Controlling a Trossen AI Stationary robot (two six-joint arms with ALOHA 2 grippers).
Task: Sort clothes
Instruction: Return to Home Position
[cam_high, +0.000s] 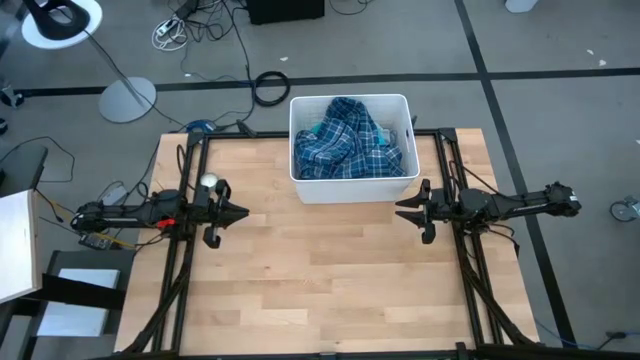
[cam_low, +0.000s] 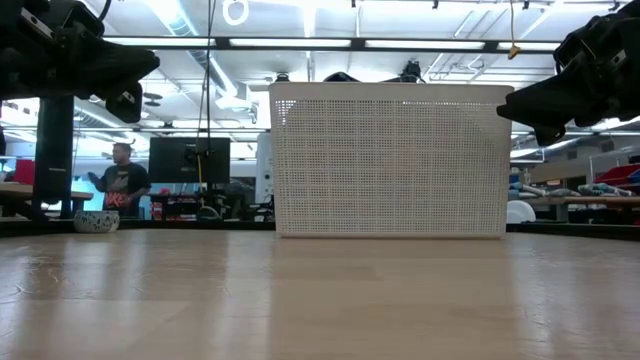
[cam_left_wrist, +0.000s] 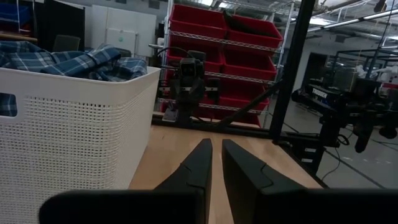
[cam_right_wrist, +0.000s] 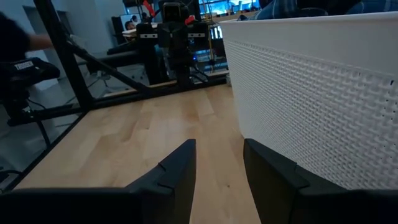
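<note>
Nearest us the wooden table shows only its boards, with no garment on them; midway along it the left gripper hangs in from the left side, its two fingers drawn almost together on nothing; the right gripper faces it from the right side with a plain gap between its fingers, likewise empty; both stand apart from the white bin at the far middle of the table. Inside that bin the clothes sit heaped, a navy plaid shirt on top and a sliver of turquoise cloth at its left edge; what lies beneath we cannot see. We judge the shirt soft, light and limp; it would sag and trail from any grip; so we would pinch a raised fold near the crown of the heap, deep enough not to slip, and lift well above the rim so that no sleeve catches.
</note>
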